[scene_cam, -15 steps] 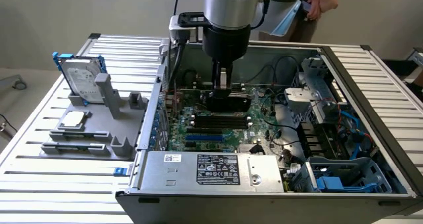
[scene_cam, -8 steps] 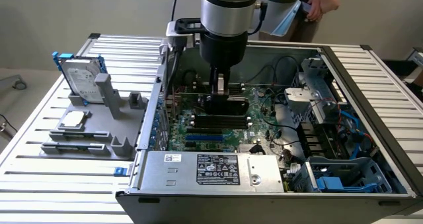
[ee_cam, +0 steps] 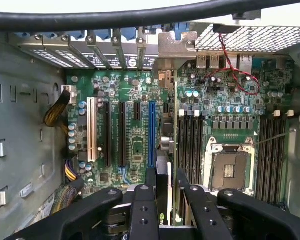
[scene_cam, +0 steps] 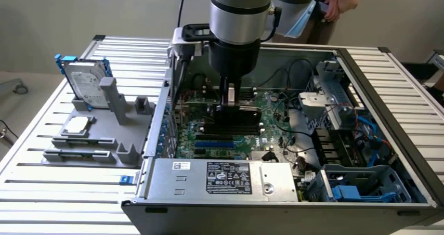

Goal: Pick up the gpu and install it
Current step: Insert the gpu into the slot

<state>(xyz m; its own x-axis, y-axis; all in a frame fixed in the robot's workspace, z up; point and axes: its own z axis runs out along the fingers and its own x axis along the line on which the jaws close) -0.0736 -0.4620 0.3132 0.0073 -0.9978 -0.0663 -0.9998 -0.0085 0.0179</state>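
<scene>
The open computer case is taking up the middle of the bench, and we are hovering over the centre of its motherboard. Our pincer is clamping the gpu upright, jaws half-narrowed on it. We are judging this the carry-to-slot step. Seating is calling for the card's edge squared over the blue slot before pressing down evenly.

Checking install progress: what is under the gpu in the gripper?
Under the gpu, gripped by the gripper, the motherboard shows, with its blue slot and black slots. The card hides the board right beneath it, so its seating cannot be told.
</scene>
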